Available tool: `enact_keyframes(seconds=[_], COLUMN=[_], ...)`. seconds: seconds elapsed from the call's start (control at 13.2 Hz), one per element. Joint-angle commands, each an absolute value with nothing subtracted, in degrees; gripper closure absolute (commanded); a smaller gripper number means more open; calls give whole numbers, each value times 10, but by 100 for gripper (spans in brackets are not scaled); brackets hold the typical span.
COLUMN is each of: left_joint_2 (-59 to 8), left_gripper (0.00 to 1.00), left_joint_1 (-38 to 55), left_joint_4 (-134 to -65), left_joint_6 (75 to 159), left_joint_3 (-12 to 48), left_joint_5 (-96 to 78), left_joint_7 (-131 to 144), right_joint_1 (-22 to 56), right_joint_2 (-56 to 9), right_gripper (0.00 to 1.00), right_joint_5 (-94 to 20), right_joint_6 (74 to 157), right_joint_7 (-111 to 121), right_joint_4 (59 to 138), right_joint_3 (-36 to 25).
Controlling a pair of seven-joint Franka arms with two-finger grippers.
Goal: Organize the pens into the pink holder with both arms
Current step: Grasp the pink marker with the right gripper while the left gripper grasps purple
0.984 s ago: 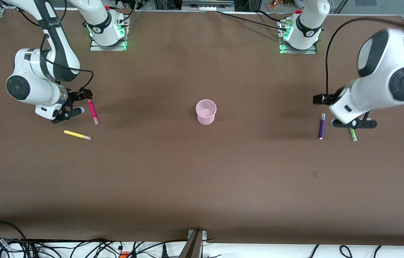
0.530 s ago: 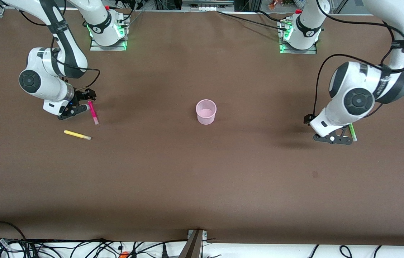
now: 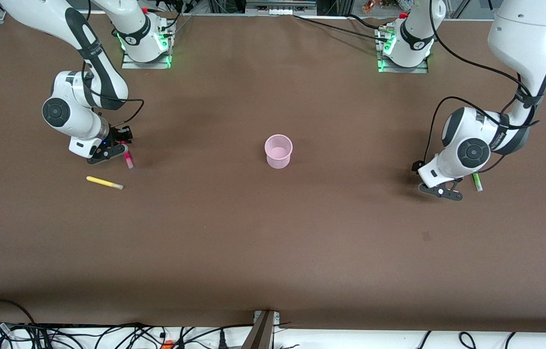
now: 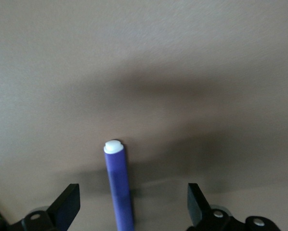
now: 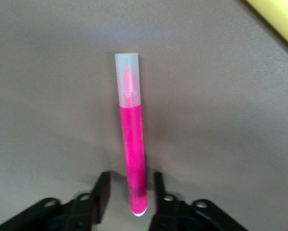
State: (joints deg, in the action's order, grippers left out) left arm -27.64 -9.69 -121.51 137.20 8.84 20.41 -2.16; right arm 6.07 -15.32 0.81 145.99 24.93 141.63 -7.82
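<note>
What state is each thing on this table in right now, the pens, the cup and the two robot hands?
Magenta pen: flat on the table, between the right gripper's fingers.
Purple pen: flat on the table, between the left gripper's spread fingers, untouched.
Yellow pen: lying loose.
Green pen: lying loose beside the left gripper.
Pink holder: upright, no pens inside.
Right gripper: low, narrowly open around the magenta pen.
Left gripper: low, wide open.

The holder [image 3: 278, 150] stands mid-table, between the two groups of pens and well apart from both. Toward the right arm's end, one pen [image 3: 128, 159] lies between the right gripper's [image 5: 127, 198] fingers, with a second pen [image 3: 104, 182] nearer the front camera. Toward the left arm's end, a third pen [image 4: 118, 185] lies between the left gripper's [image 4: 133, 208] fingers, a fourth [image 3: 476, 182] just beside it.
</note>
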Motion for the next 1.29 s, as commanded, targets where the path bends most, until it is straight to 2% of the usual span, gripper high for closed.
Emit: enact_keyframes(seconds=[0.0,0.08,0.15,0.23,0.61,0.83,0.98,1.21], left_joint_2=[-278,-279,-285,-285,-270,-239,-236,-243], left_gripper=[38,59,91,100,100,100,100,100], left_joint_1=[-100,-103,-106,-109,-107,-109,-109,-110], left_joint_4=[-1208,-1208,-1208,-1208,-1202,-1161,-1107,-1026], left_joint_6=[1372,1372,1372,1370,1348,1236,1154,1072], left_joint_3=[95,95,95,95,107,154,170,173], left_joint_5=[216,216,216,216,215,194,158,55], left_joint_7=[-36,-37,-46,-50,-52,-55,-68,-184], right_joint_1=[55,55,55,55,77,80,82,113], right_joint_2=[-153,-154,-152,-148,-88,-47,-33,-48], right_gripper=[65,81,100,100,100,100,100,100], right_joint_5=[10,10,10,10,16,18,22,103], right_joint_6=[1474,1474,1473,1471,1461,1445,1362,1145], right_joint_7=[282,282,281,279,279,279,271,154], right_joint_4=[1419,1419,1418,1417,1412,1402,1354,1196], right_joint_3=[-90,-91,-91,-91,-62,-12,22,68])
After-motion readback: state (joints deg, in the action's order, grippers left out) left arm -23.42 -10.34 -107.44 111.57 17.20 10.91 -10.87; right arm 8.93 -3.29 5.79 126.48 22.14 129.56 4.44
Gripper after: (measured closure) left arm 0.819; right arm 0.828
